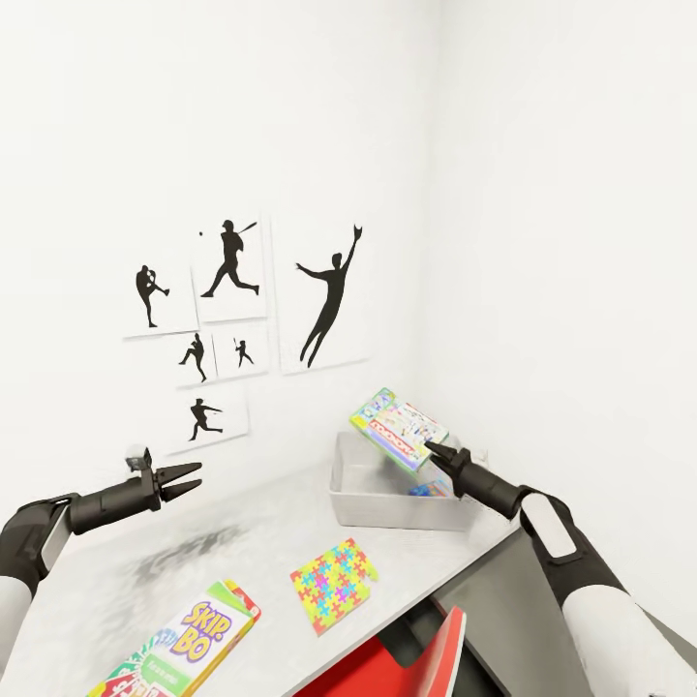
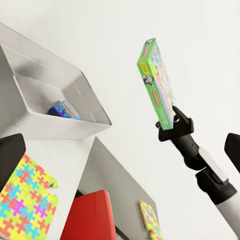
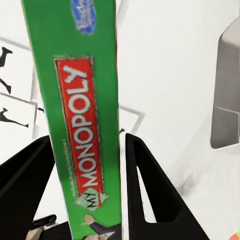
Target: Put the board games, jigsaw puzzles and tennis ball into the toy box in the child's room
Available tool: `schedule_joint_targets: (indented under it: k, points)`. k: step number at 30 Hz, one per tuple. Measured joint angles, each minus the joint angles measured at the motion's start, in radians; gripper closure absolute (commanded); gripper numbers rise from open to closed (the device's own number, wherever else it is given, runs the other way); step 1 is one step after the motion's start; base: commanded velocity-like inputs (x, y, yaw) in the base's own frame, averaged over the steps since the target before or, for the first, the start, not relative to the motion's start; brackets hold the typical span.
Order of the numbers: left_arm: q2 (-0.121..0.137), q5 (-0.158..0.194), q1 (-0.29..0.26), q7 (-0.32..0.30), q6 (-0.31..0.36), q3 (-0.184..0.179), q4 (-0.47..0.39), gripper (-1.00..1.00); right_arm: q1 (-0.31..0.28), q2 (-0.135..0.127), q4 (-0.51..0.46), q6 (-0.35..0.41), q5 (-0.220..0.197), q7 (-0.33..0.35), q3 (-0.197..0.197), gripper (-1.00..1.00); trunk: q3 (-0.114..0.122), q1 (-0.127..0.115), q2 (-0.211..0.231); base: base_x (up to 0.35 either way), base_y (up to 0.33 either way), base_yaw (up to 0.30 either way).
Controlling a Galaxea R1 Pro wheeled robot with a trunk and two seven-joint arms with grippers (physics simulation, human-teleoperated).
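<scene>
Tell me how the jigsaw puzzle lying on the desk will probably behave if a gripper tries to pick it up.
The jigsaw puzzle lies thin and flat on the table, so fingers probably cannot get under it without sliding it to the edge. It seems made of interlocked pieces, so it may flex or come apart if pinched at one corner. It likely weighs little and will not roll.

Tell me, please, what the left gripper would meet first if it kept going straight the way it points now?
Probably nothing close: the left gripper points over the table, its jaws open. Its wrist view suggests it would pass between the toy box and the raised Monopoly box; depth is unclear.
</scene>
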Motion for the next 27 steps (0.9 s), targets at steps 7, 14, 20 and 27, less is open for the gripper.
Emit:
schedule_joint_targets:
  k: [7,14,20,27]
  points:
    - [0.002,0.001,0.000,-0.003,-0.002,0.003,0.000,-1.00,-0.028,-0.002,-0.001,0.020,-0.016,-0.019,-0.006,1.00,0.000,0.000,0.000,0.000,0.000,0.000]
    - [0.004,0.001,0.000,-0.005,-0.004,0.003,0.000,-1.00,-0.036,-0.004,-0.001,0.021,-0.015,-0.041,-0.006,1.00,0.009,-0.012,0.021,0.000,0.000,0.000]
    - [0.003,0.001,0.000,-0.007,-0.004,0.003,0.000,-1.00,-0.058,-0.010,-0.001,0.023,-0.016,-0.049,-0.006,1.00,0.009,-0.012,0.021,0.000,0.000,0.000]
    - [0.003,0.002,0.000,-0.007,0.000,0.003,0.000,-1.00,-0.119,0.000,0.002,0.041,-0.023,-0.174,-0.007,1.00,0.031,-0.038,0.070,0.000,0.000,0.000]
